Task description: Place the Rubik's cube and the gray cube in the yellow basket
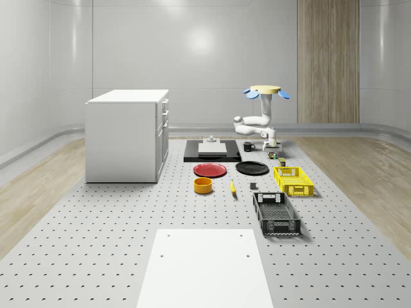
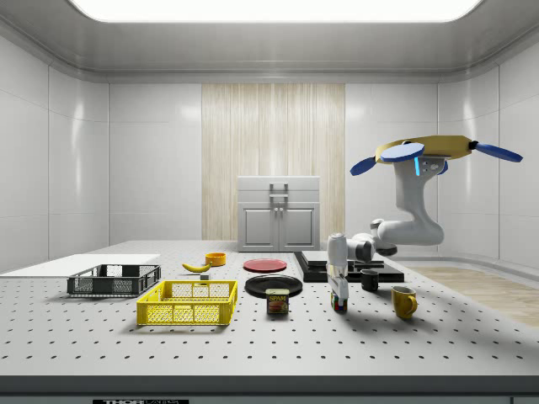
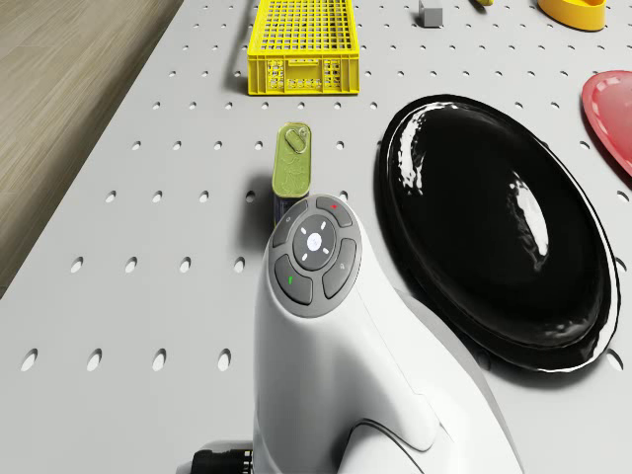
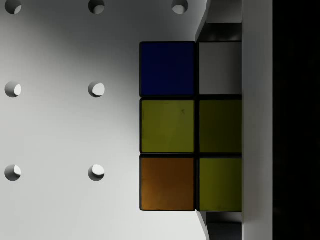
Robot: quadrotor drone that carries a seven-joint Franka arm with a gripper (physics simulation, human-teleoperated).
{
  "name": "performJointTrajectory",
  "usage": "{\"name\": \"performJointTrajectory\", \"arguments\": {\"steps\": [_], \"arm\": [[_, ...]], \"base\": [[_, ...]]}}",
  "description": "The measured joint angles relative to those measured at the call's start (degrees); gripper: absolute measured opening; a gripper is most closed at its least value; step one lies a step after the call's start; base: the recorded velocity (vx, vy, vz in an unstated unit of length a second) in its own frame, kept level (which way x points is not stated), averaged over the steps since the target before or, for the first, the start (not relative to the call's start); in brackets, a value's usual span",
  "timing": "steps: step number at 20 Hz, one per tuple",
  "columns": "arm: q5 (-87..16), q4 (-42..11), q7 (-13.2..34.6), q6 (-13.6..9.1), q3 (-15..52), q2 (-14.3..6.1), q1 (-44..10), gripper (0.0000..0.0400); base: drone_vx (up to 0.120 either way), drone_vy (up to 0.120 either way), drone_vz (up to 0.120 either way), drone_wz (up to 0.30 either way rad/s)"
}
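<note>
— Where's the drone [image 2: 434, 151]?
— Hovering past the black plate [image 3: 494, 232], arm bent down to the table [image 1: 96, 244].
— And the gripper [image 2: 339, 296]?
— Down on the Rubik's cube [image 4: 190, 125], beside the tin [image 3: 293, 158]; whether it's clamped, I cannot tell. The yellow basket [image 1: 293, 180] stands apart.

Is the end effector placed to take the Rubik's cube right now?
Probably yes. The end effector is down at the Rubik's cube, which sits directly under the wrist camera, with the can standing well apart.
</note>
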Motion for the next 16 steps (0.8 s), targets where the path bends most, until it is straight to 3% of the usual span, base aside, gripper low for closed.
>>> {"name": "performJointTrajectory", "arguments": {"steps": [11, 16], "arm": [[1.93, -0.42, 0.33, 0.07, 1.78, -0.78, -0.11, 0.0326], [5.58, -1.13, 0.68, -0.97, 5.52, -1.08, -0.08, 0.0325]], "base": [[0.000, 0.000, 0.000, 0.000], [0.000, 0.000, 0.104, 0.000]]}}
